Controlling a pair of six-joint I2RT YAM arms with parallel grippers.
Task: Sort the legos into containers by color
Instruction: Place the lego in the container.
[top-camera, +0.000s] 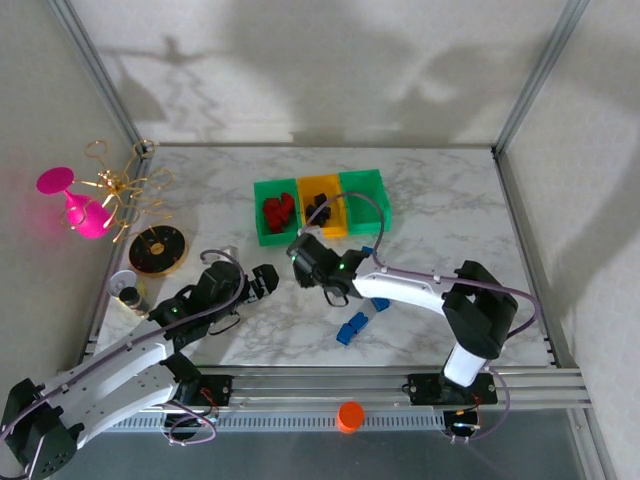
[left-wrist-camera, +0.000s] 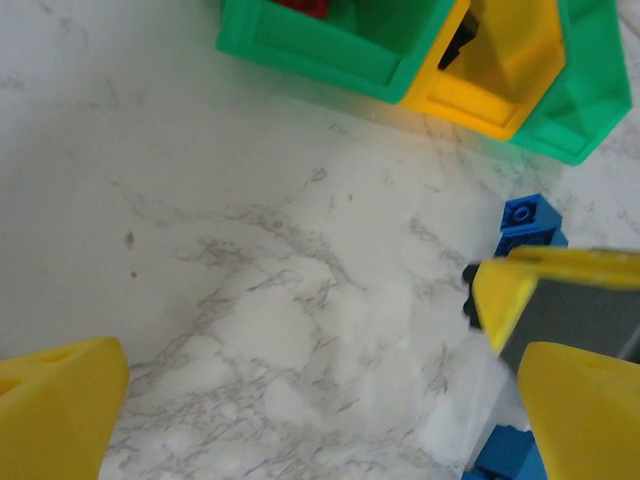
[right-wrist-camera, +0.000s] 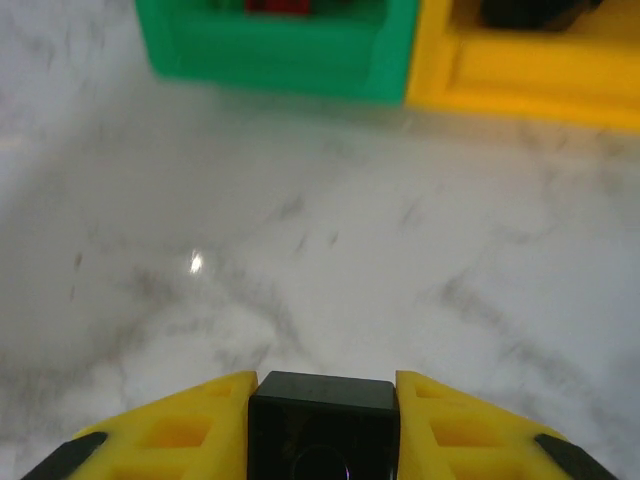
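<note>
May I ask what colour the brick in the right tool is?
Black. The brick in the right tool shows best in the right wrist view.

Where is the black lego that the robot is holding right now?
The black lego is pinched in the right gripper, mid-table, just short of the left green bin and the yellow bin.

Open marble table (top-camera: 275, 335) in front of the 3 containers (top-camera: 258, 212), so there's a lane. The right arm (top-camera: 410, 288) bars the right-side approach, blue legos (top-camera: 350, 328) just beside it. Far left, the dish (top-camera: 158, 250) and gold wire ornament (top-camera: 120, 185) crowd in.
</note>
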